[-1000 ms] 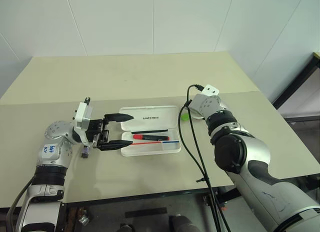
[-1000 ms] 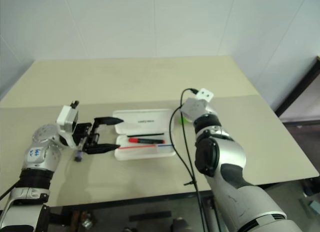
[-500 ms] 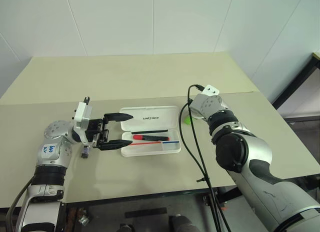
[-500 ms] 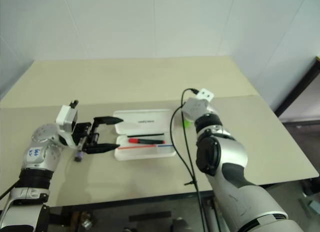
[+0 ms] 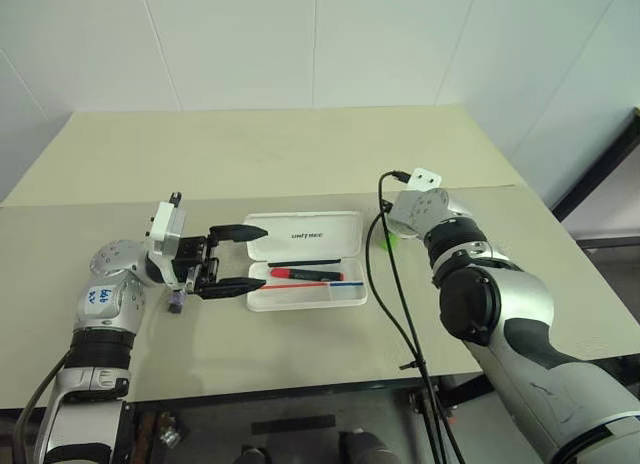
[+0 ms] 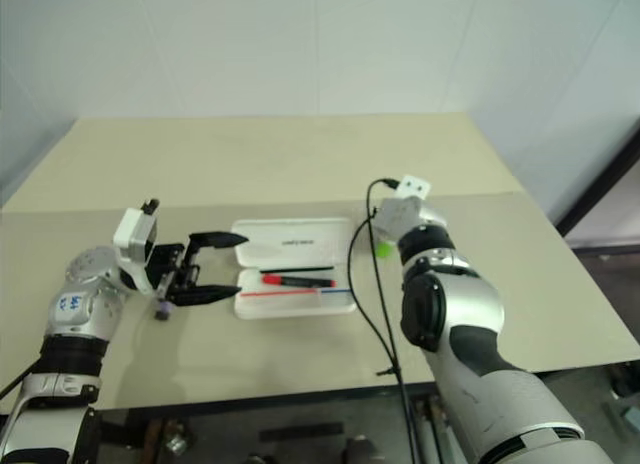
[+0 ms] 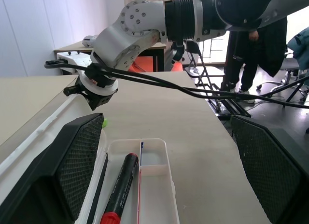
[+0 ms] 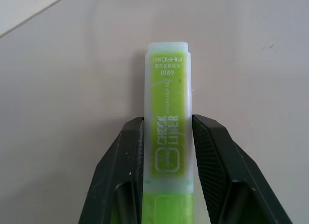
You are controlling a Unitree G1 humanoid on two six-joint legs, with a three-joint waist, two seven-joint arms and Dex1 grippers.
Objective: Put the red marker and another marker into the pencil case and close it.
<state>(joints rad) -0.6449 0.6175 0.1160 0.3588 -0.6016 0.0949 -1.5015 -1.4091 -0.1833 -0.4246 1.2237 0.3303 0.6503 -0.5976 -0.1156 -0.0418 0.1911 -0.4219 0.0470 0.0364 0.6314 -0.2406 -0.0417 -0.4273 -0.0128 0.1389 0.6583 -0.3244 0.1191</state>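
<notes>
Beige table (image 5: 300,154) fills the head view: the open pencil case (image 5: 305,259) sits centre with the red marker (image 5: 303,274) inside. At left, the left gripper (image 5: 238,257) is spread wide. Right wrist view: right gripper (image 8: 167,132) clamps the green highlighter (image 8: 169,118). Next, likely carrying it over to the case.

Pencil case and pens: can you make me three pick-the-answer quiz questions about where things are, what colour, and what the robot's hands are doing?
1. Where is the red marker?
A. in the case
B. on the floor
C. in the left gripper

2. What colour is the pen in the right gripper?
A. blue
B. lime green
C. black

3. How is the case?
A. shut
B. upside down
C. open

Answers:
1 A, it lies in the case's tray.
2 B, the right wrist view shows black fingers clamping a green highlighter.
3 C, its lid lies back flat on the table.
</notes>
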